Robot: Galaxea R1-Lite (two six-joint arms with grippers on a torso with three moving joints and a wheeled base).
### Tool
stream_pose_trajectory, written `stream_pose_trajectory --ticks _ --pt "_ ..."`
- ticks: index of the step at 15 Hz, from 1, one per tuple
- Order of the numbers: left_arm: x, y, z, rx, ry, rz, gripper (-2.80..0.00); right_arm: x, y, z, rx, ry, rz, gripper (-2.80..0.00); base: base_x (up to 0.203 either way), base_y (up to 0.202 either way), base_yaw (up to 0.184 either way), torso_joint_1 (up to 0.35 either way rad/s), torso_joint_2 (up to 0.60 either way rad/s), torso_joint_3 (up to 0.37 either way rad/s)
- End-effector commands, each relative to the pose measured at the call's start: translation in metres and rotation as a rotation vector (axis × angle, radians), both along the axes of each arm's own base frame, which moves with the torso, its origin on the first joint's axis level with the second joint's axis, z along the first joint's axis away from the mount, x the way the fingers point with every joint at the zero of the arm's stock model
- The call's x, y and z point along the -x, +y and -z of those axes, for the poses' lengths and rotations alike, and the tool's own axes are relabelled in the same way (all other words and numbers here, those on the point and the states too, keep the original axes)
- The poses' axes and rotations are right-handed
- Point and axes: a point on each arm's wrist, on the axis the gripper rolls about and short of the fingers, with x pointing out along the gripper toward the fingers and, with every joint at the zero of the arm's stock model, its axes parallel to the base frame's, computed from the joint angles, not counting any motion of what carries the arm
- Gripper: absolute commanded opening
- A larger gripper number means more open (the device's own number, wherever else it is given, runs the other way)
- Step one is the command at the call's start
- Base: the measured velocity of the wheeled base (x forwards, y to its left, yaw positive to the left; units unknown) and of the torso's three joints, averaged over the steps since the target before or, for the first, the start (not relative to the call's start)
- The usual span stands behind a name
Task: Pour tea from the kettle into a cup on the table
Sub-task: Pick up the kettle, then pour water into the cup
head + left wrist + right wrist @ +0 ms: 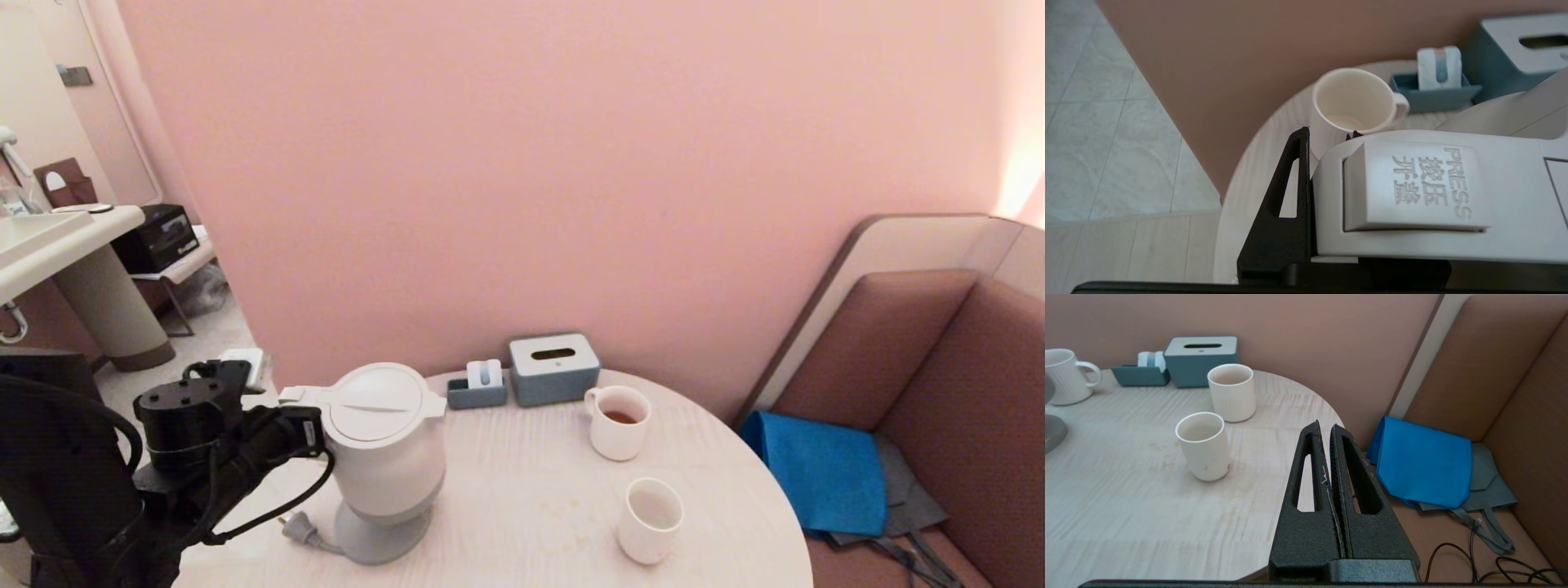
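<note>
The white kettle (384,441) is upright at the table's (531,490) left side, just above its grey base (375,539). My left gripper (298,420) is shut on the kettle's handle (1412,188), one black finger (1290,196) pressed against its side. The plain white cup (651,519) stands near the front right edge, also in the right wrist view as the cup (1202,445). A white mug (618,420) behind it holds a little dark tea (621,416). My right gripper (1325,426) hangs shut and empty beside the table's right edge, outside the head view.
A second handled mug (1351,106) stands behind the kettle near the wall. A blue tissue box (553,367) and a small sachet tray (478,392) sit at the back. The kettle's plug (298,529) lies by the base. A blue bag (824,469) rests on the bench to the right.
</note>
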Motion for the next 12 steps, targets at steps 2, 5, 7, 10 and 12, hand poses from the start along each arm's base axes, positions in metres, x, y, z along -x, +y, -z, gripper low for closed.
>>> stream_pose_trajectory --ticks 2,5,7,10,12 --pt "0.001 -0.020 -0.032 -0.005 -0.046 0.017 -2.80 0.000 0.000 0.000 0.000 0.002 -0.001 -2.80 0.000 0.000 0.000 0.000 0.00 0.000" --pt "0.002 -0.037 -0.051 -0.008 -0.062 0.038 -2.80 0.000 0.000 0.000 0.000 0.002 -0.001 -2.80 0.000 0.000 0.000 0.000 0.00 0.000" --pt "0.004 -0.044 -0.058 -0.012 -0.056 0.053 -2.80 0.000 0.000 0.000 0.000 0.002 -0.001 -2.80 0.000 0.000 0.000 0.000 0.00 0.000" --pt "0.005 -0.055 -0.062 -0.017 -0.066 0.055 -2.80 0.000 0.000 0.000 0.000 0.002 -0.001 -2.80 0.000 0.000 0.000 0.000 0.00 0.000" --pt "0.006 -0.058 -0.062 -0.019 -0.066 0.065 -2.80 0.000 0.000 0.000 0.000 0.002 -0.001 -2.80 0.000 0.000 0.000 0.000 0.00 0.000"
